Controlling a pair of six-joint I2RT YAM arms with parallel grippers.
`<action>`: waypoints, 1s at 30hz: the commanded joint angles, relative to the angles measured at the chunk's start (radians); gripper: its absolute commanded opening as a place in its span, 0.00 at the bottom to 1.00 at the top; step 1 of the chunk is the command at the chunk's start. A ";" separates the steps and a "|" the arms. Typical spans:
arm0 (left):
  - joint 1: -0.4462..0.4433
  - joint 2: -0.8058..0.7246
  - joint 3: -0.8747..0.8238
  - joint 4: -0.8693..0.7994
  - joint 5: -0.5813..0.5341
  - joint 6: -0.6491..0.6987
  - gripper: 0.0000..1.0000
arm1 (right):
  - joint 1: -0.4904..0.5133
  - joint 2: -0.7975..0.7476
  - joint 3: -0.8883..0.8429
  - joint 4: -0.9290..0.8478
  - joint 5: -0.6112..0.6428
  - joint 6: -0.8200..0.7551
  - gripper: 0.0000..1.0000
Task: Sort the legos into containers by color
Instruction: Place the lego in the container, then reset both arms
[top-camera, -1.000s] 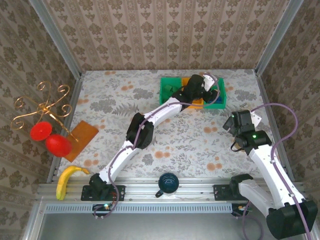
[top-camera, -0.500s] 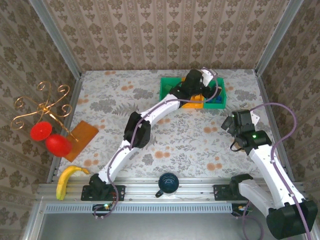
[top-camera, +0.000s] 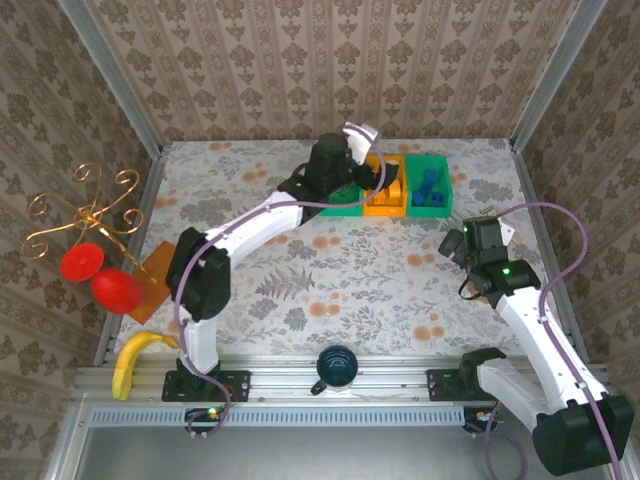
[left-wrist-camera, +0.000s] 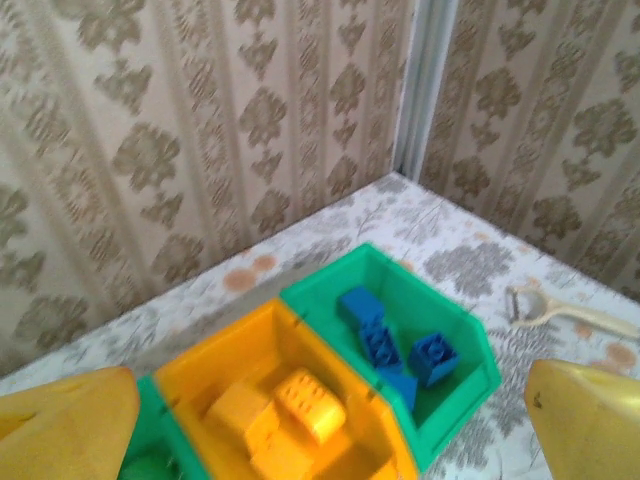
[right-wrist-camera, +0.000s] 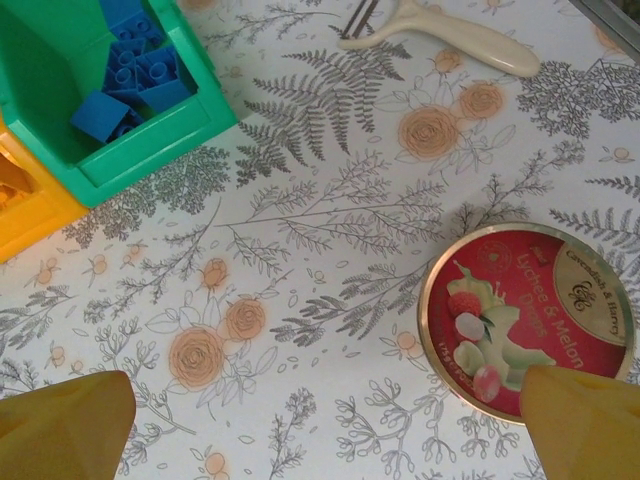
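Three in a row along the far edge of the bench (top-camera: 300, 275), toward its far right corner: left green bin (top-camera: 338, 208), orange bin (top-camera: 385, 209), right green bin (top-camera: 447, 192). They are pressed wall to wall, which I'd say lets one arm reach every colour without travelling.

And look at the left fingers (left-wrist-camera: 60, 415): they hang high over that row, spread wide, nothing between them. From the wrist you look at a slant into the orange bin, with orange bricks (left-wrist-camera: 305, 405) heaped inside. Next door, blue bricks (left-wrist-camera: 432, 357) lie in the right green bin. What the left green bin holds I can't make out. Each colour I can see keeps to its own bin, so I'd call the sorting done or close to it.

Over by the right edge, the right fingers (right-wrist-camera: 60, 420) are wide apart and empty too. They hover above bare cloth, with a round candy tin (right-wrist-camera: 525, 315) just below and a cream-handled peeler (right-wrist-camera: 450, 30) beyond. Parked clear, I'd guess, leaving the bins to the left arm.
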 joint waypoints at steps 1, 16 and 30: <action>0.008 -0.087 -0.147 0.062 -0.056 -0.027 1.00 | -0.004 0.006 -0.015 0.040 -0.002 -0.014 1.00; 0.055 -0.471 -0.673 0.022 -0.236 -0.072 1.00 | -0.004 0.104 -0.005 0.147 -0.024 -0.029 1.00; 0.142 -0.855 -1.006 -0.134 -0.416 -0.129 1.00 | -0.004 0.193 -0.001 0.229 -0.002 -0.053 1.00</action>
